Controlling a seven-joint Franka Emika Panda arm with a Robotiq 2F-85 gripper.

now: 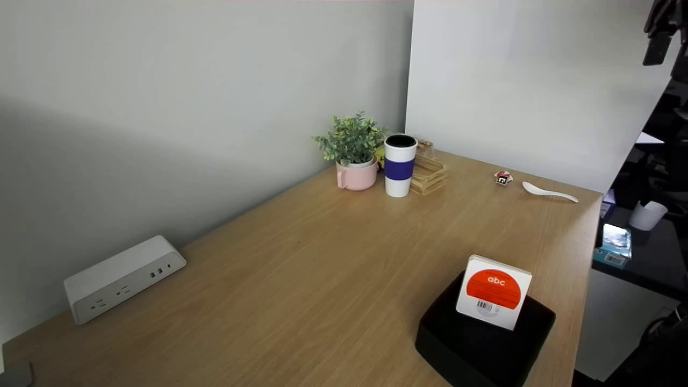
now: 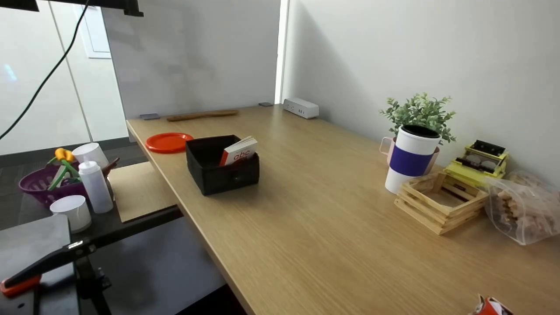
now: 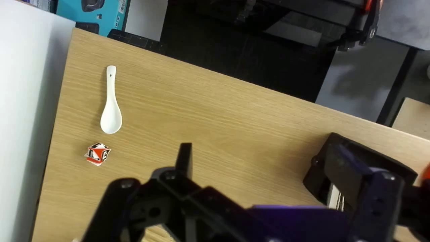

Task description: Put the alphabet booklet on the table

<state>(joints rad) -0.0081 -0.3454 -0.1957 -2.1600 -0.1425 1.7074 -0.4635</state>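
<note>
One black box (image 2: 223, 181): alphabet booklet (image 1: 493, 293), tilted inside | pink mug (image 1: 359, 176): plant (image 1: 352, 138)

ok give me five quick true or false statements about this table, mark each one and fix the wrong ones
The alphabet booklet sits tilted in the black box. True.
The white spoon lies in the black box. False: the white spoon lies on the table.
The purple-banded tumbler stands upright. True.
The jaws grip the alphabet booklet. False: the jaws are open and well apart from it.
The green plant rises from a pink mug. True.
</note>
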